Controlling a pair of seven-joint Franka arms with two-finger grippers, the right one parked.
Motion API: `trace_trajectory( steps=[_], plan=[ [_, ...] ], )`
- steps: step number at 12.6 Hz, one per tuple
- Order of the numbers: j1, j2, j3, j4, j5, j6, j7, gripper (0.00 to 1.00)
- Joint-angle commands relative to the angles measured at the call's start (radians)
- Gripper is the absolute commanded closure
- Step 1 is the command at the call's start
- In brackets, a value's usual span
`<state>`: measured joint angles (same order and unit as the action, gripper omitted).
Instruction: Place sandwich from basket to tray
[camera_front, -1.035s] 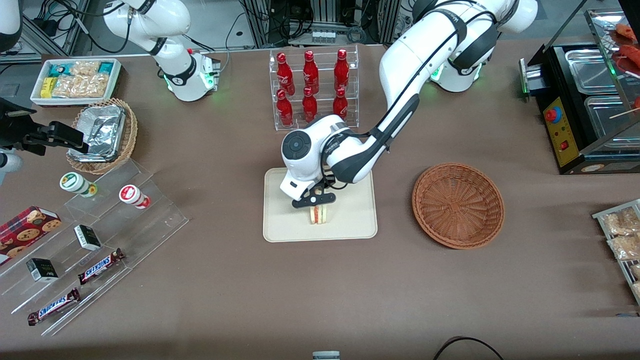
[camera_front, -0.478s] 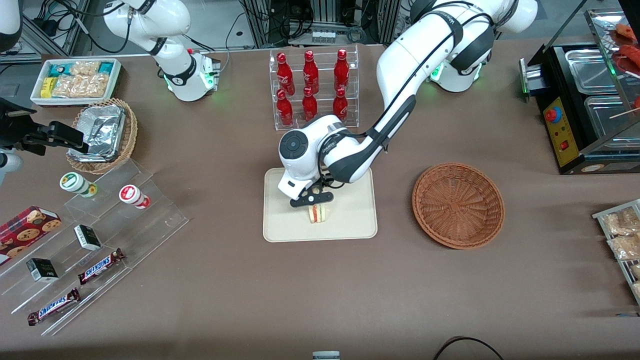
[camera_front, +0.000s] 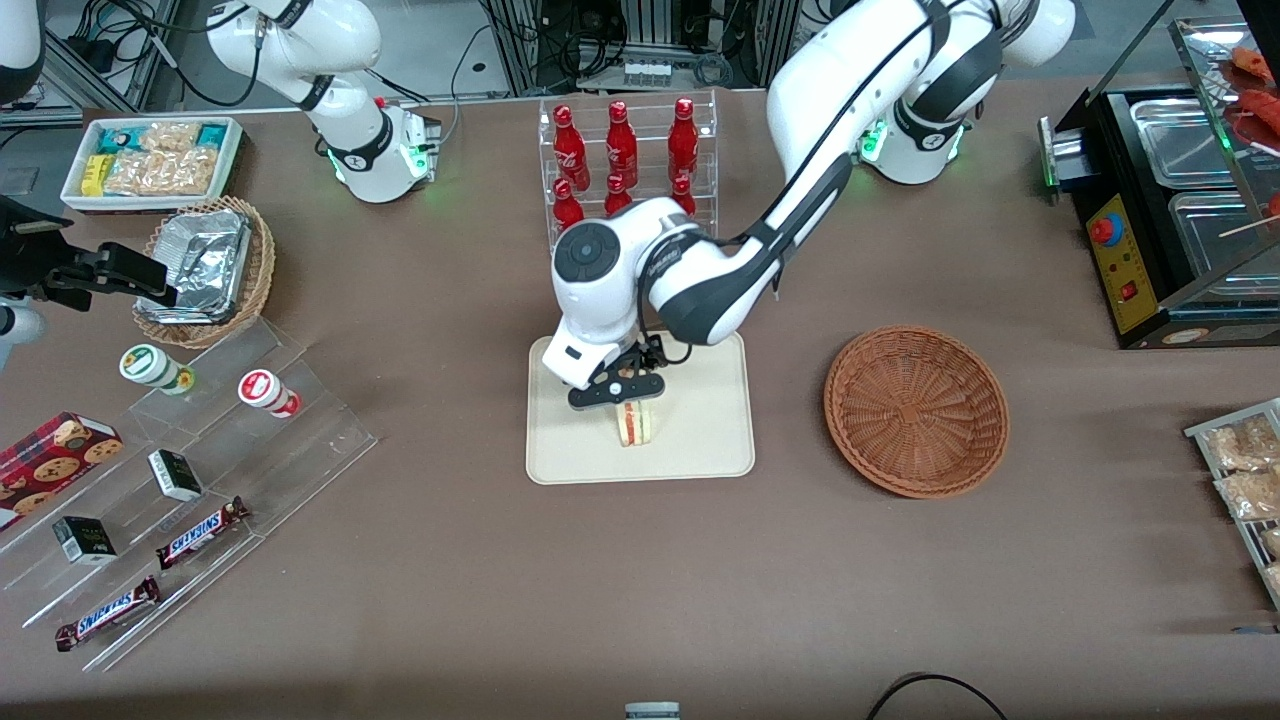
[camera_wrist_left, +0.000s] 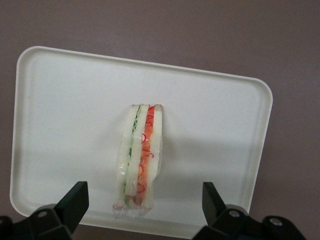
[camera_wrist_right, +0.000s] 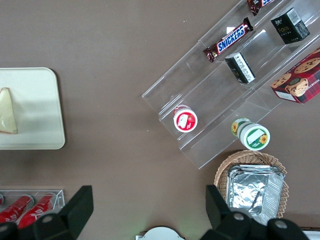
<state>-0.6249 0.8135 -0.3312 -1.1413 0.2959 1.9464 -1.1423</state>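
Note:
The sandwich (camera_front: 636, 425) stands on its edge on the cream tray (camera_front: 700, 435), near the tray's middle, with red and green filling showing. My left gripper (camera_front: 615, 392) hangs open just above it, holding nothing. In the left wrist view the sandwich (camera_wrist_left: 140, 155) lies on the tray (camera_wrist_left: 65, 110), and the gripper (camera_wrist_left: 143, 195) straddles it with wide gaps between it and each black fingertip (camera_wrist_left: 75, 197). The round reddish-brown basket (camera_front: 916, 410) sits empty beside the tray, toward the working arm's end. The right wrist view catches the sandwich (camera_wrist_right: 7, 118) at the picture's left edge.
A clear rack of red bottles (camera_front: 625, 170) stands just farther from the front camera than the tray. Toward the parked arm's end are a stepped acrylic display (camera_front: 200, 470) with snacks and a tan basket with foil (camera_front: 205, 265). A black food warmer (camera_front: 1170, 200) stands at the working arm's end.
The gripper has lifted off the sandwich and drawn slightly away from the front camera. The sandwich stays standing on the tray.

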Motion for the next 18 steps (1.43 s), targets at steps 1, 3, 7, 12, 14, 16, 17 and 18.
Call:
trace_trajectory(
  steps=[1, 3, 7, 12, 14, 16, 17, 18],
  plan=[
    [0.014, -0.054, 0.006, -0.018, 0.020, -0.047, -0.008, 0.00],
    [0.062, -0.077, 0.006, -0.021, 0.020, -0.087, -0.014, 0.00],
    [0.226, -0.241, -0.003, -0.216, 0.013, -0.083, 0.045, 0.00],
    [0.399, -0.381, -0.003, -0.359, -0.081, -0.083, 0.332, 0.00],
    [0.447, -0.428, -0.002, -0.405, -0.103, -0.084, 0.426, 0.00],
    [0.496, -0.479, -0.002, -0.468, -0.104, -0.083, 0.496, 0.00],
    [0.539, -0.534, -0.003, -0.524, -0.113, -0.078, 0.557, 0.00],
    [0.556, -0.577, 0.006, -0.556, -0.162, -0.083, 0.634, 0.00]
  ],
)
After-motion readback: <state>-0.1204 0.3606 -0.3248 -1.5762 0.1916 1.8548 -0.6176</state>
